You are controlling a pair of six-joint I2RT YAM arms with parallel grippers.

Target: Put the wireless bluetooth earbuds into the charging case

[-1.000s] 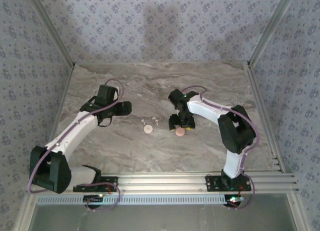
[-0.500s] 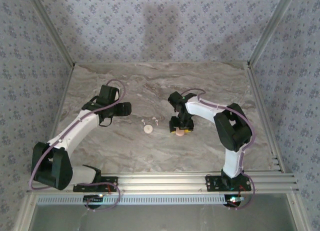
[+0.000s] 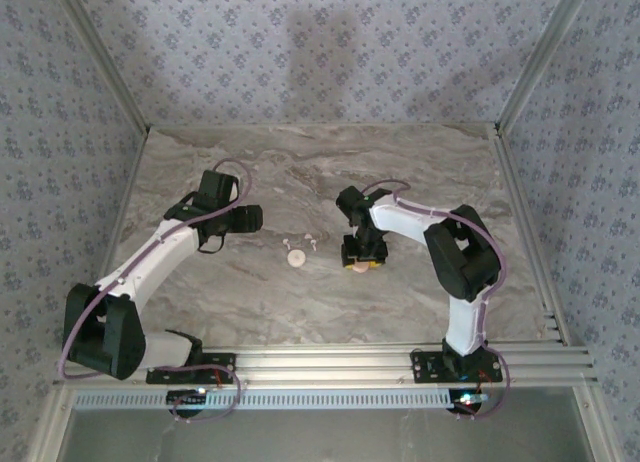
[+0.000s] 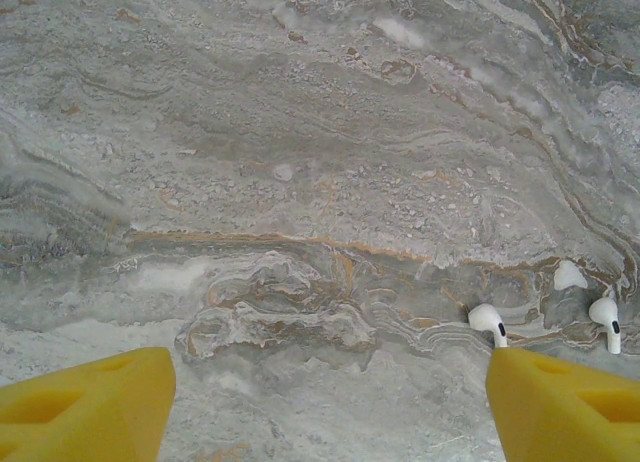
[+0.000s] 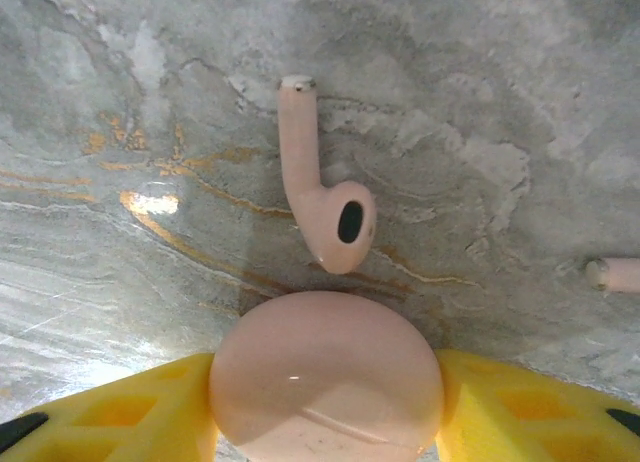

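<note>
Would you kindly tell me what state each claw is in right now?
Left claw: open, empty.
Right claw: closed on the pink disc.

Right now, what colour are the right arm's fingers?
Yellow: the fingers show clearest in the right wrist view, closed on the pinkish disc.

Leaving broad bare table point(image 3: 430, 162) open along the far side and ahead of the left gripper point(image 4: 320, 407), between its wide-spread fingers point(image 4: 85, 412). Meeting a first earbud point(image 4: 487, 320) and a second earbud point(image 4: 604, 317) just beside one finger. Crowding the strip between both grippers with a loose whitish disc point(image 3: 295, 259). Plugging the right gripper point(image 5: 325, 407) with a clamped pinkish disc point(image 5: 325, 352), facing both earbuds just beyond.
</note>
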